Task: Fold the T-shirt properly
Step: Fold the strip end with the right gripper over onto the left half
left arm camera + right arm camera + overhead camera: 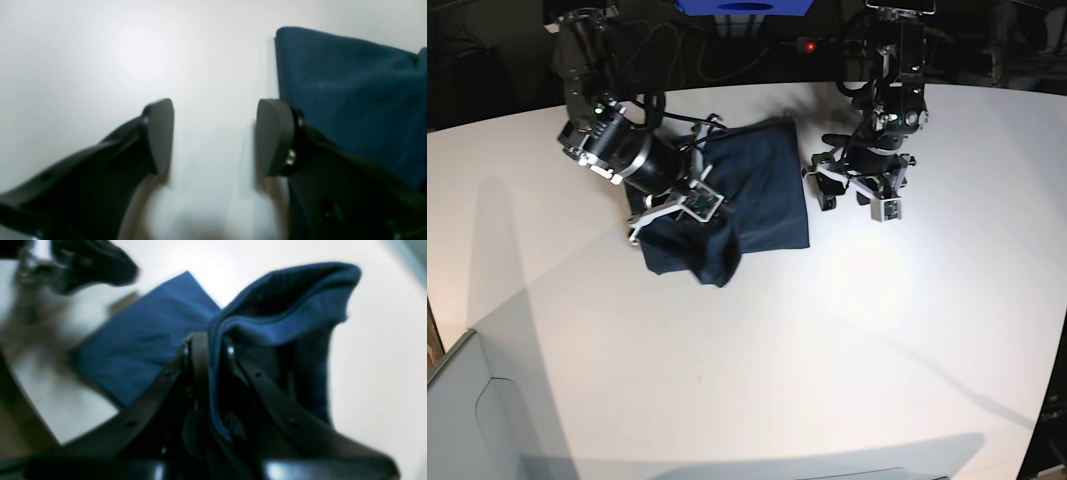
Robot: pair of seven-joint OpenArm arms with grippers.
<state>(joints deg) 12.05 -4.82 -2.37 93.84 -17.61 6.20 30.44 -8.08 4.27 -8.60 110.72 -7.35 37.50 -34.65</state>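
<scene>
The dark navy T-shirt (pixel 757 195) lies partly folded on the white table (pixel 827 340). My right gripper (pixel 208 343) is shut on a bunched fold of it, and the pinched cloth (pixel 293 296) stands up above the fingers while the rest lies flat (pixel 140 340). In the base view this gripper (pixel 695 170) is at the shirt's left part. My left gripper (pixel 215 133) hangs open over bare table, nothing between its pads, with the shirt's edge (pixel 350 93) just beside its right finger (pixel 273 136). The base view has it (pixel 820 185) at the shirt's right edge.
The left arm (pixel 93 263) shows blurred at the top left of the right wrist view. A blue object (pixel 747 6) and cables sit behind the table's far edge. A grey panel (pixel 467 420) stands at the lower left corner.
</scene>
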